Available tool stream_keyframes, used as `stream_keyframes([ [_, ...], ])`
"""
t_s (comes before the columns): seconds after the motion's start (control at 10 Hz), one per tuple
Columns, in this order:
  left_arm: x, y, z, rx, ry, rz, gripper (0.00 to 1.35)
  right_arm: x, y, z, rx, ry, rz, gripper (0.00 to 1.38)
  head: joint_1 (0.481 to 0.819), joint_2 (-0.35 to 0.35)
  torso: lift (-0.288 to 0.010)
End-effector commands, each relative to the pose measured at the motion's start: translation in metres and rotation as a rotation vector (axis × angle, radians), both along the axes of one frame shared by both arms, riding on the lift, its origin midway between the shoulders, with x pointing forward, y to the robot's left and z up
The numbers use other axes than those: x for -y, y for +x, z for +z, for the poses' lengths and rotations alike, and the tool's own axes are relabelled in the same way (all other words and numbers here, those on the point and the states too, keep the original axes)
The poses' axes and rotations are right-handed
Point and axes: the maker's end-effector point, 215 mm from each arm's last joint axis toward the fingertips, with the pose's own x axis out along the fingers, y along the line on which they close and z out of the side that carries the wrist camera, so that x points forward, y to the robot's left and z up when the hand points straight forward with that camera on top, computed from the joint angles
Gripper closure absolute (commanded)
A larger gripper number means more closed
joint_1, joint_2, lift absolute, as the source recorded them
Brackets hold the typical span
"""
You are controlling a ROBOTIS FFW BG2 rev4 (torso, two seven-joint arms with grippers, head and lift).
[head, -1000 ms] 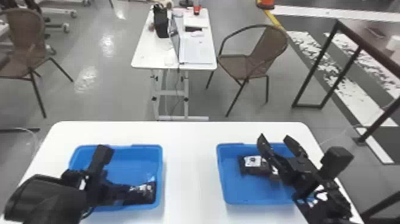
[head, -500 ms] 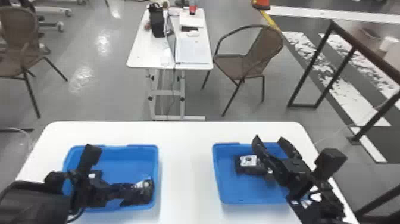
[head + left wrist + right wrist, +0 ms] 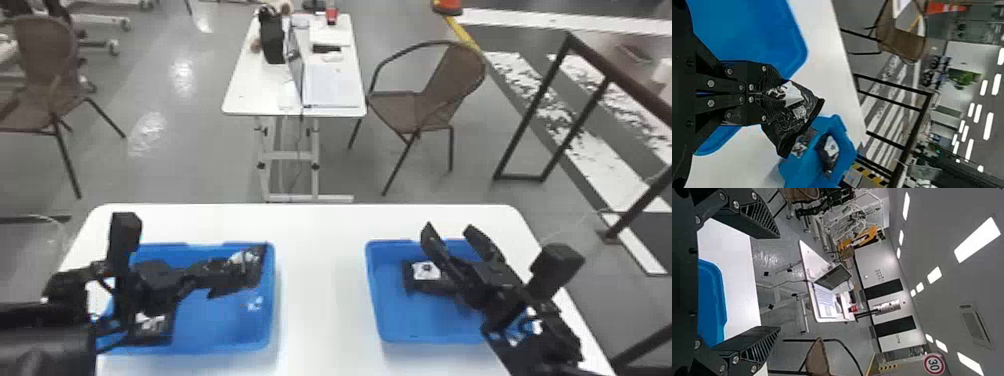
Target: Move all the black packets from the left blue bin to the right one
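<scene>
My left gripper (image 3: 225,272) is over the right part of the left blue bin (image 3: 272,300), shut on a black packet (image 3: 252,265). In the left wrist view the left gripper (image 3: 768,94) pinches the end of that packet (image 3: 799,113). Another black packet (image 3: 152,327) lies in the left bin's near left corner, partly behind the arm. My right gripper (image 3: 457,240) stands open above the right blue bin (image 3: 375,295); in the right wrist view the gripper (image 3: 775,282) has nothing between its spread fingers. Beneath it a black packet with a white label (image 3: 425,271) lies in the right bin.
Both bins stand on a white table (image 3: 320,280), with a bare strip between them. Beyond it are a smaller table (image 3: 240,95) with a laptop, wicker chairs (image 3: 450,85) and a dark metal frame (image 3: 530,115).
The left gripper has risen with the packet, from low in the left bin. Another packet has come into sight behind it. The right gripper holds about the same pose.
</scene>
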Motion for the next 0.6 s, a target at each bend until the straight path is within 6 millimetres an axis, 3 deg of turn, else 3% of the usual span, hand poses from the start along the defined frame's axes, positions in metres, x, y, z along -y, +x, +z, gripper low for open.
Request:
stream_keyframes([
  [0.0, 0.011, 0.019, 0.050, 0.168, -0.074, -0.001, 1.21, -0.020, 0.007, 0.011, 0.020, 0.021, 0.034, 0.21, 0.695, -0.075, 0.000],
  [0.1, 0.023, 0.027, 0.065, 0.232, -0.128, 0.004, 1.21, -0.039, 0.014, 0.019, 0.034, 0.027, 0.080, 0.20, 0.695, -0.070, 0.000],
  [0.3, 0.077, 0.036, 0.061, 0.235, -0.200, -0.095, 1.21, -0.067, 0.025, 0.032, 0.065, 0.035, 0.165, 0.21, 0.695, -0.059, 0.000],
  [0.5, 0.118, 0.047, 0.061, 0.249, -0.185, -0.163, 1.21, -0.092, 0.031, 0.046, 0.092, 0.056, 0.221, 0.21, 0.695, -0.081, 0.000],
])
